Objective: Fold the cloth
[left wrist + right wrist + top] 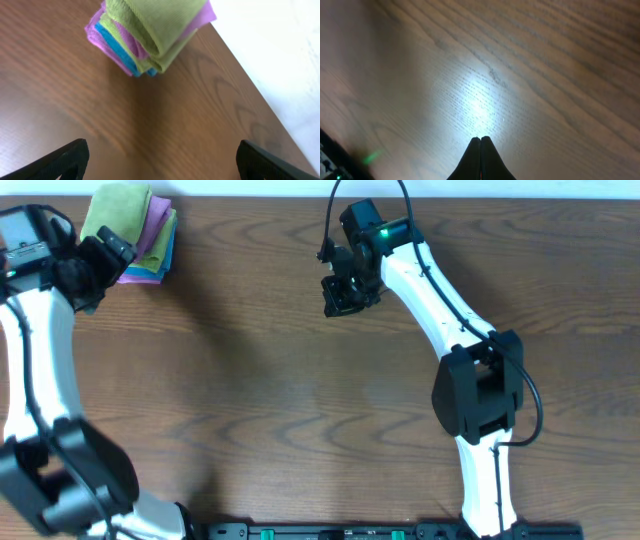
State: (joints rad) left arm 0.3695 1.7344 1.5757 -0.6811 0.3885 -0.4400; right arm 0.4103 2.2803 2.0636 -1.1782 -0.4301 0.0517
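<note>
The lime-green cloth (118,205) lies folded on top of a stack at the table's far left corner; the left wrist view shows it (160,22) draped over purple and blue layers. My left gripper (108,255) hovers just in front of the stack, and its fingers (75,155) stand wide open with only bare wood between them (162,150). Near the far middle of the table, my right gripper (346,296) is shut on nothing, its tips (481,138) pressed together above the lit wood.
Under the green cloth sit a purple cloth (97,35) and a blue cloth (117,50). The stack is close to the table's far edge (235,55), with a white surface beyond. Brown wooden tabletop (280,400) fills the middle.
</note>
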